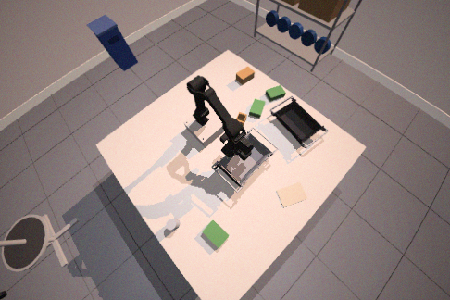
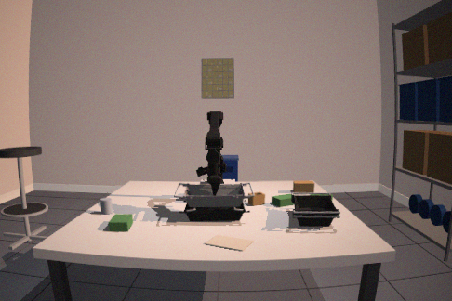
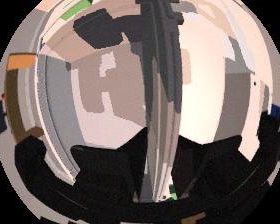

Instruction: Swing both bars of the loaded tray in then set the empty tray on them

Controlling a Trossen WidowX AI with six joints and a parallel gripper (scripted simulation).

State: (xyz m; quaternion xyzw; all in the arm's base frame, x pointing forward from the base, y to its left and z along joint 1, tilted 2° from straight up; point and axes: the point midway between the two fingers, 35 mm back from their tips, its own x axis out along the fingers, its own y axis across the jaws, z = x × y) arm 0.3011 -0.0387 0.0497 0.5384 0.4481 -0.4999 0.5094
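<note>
A grey plastic tray [image 1: 257, 162] [image 2: 218, 201] [image 3: 163, 75] is held about level at the table's middle. No blocks show inside it. Its wire bars reach out past both ends. My gripper [image 1: 240, 156] [image 2: 215, 191] [image 3: 153, 129] is shut on its long wall on the robot's side. Close under it in the exterior view, a dark tray [image 2: 215, 214] shows its front wall; its load and most of its bars are hidden. I cannot tell whether the upper tray rests on those bars.
Another dark tray [image 1: 305, 116] [image 2: 314, 219] stands to the right, with wire bars at its ends; no blocks can be made out in it. Green blocks [image 1: 256, 107] [image 1: 275, 93] [image 1: 215, 234], an orange block [image 1: 244, 75], a small white cylinder [image 1: 172, 225] and a beige card [image 1: 291, 194] lie around.
</note>
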